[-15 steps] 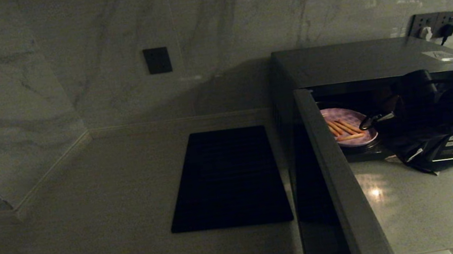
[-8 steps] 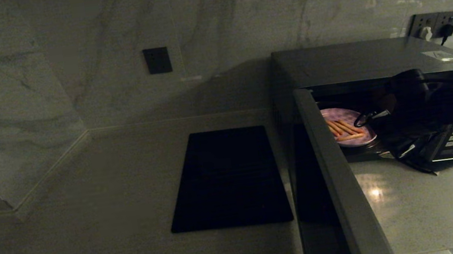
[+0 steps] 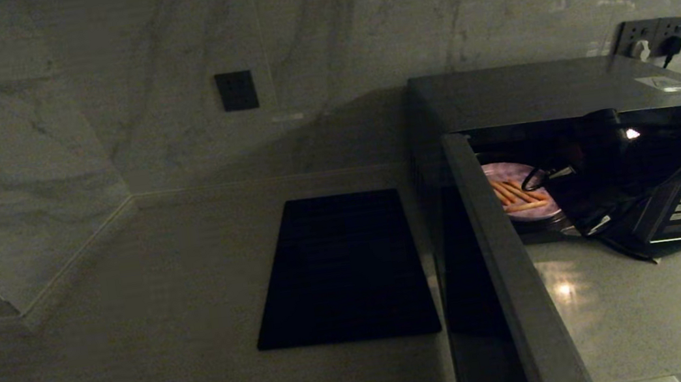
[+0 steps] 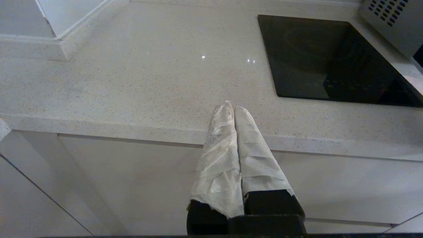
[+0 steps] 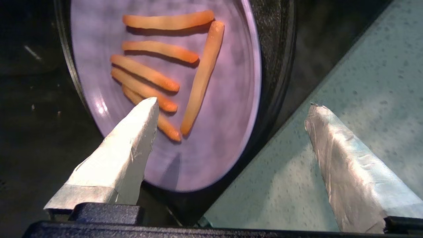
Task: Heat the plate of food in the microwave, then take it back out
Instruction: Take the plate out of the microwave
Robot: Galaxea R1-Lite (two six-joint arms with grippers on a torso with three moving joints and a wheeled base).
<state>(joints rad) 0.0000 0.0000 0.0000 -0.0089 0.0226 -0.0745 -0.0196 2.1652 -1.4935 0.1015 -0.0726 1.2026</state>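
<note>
I have the right tool [image 5: 231,132] spread wide and empty at the mouth of the microwave [image 3: 538,92]. Its two wrapped fingers [image 5: 122,158] straddle the near rim of the plate of food [image 5: 228,109]: one finger hangs over the plate's surface, close to the fries [image 5: 201,76], and the other hangs over the pale table [image 5: 330,82] outside the cavity. I cannot tell whether either finger touches anything.

The plate of food sits on the dark turntable [image 5: 274,59] inside the microwave, at about 3 o'clock from the black cooktop [image 3: 344,269] in the head view. The microwave door [image 3: 499,249] stands swung out toward me, at 9 o'clock from the plate.

Hazards from this position, as I judge them:

1. The inner finger could come down on the fries rather than the rim and push them around or off the plate. Cause: the finger is over the food, not over bare plate edge.
2. The outer finger could strike the turntable edge or the cavity sill on descent. Cause: it is lined up outside the plate, over the table.
3. A thin rim pinch could let the plate tilt and shed food. Cause: shallow bite on a smooth plate.
4. The arm could catch the roof of the opening. Cause: little room in the opening.

The left tool [image 4: 233,138] is clenched and empty, parked at the table's front edge.
</note>
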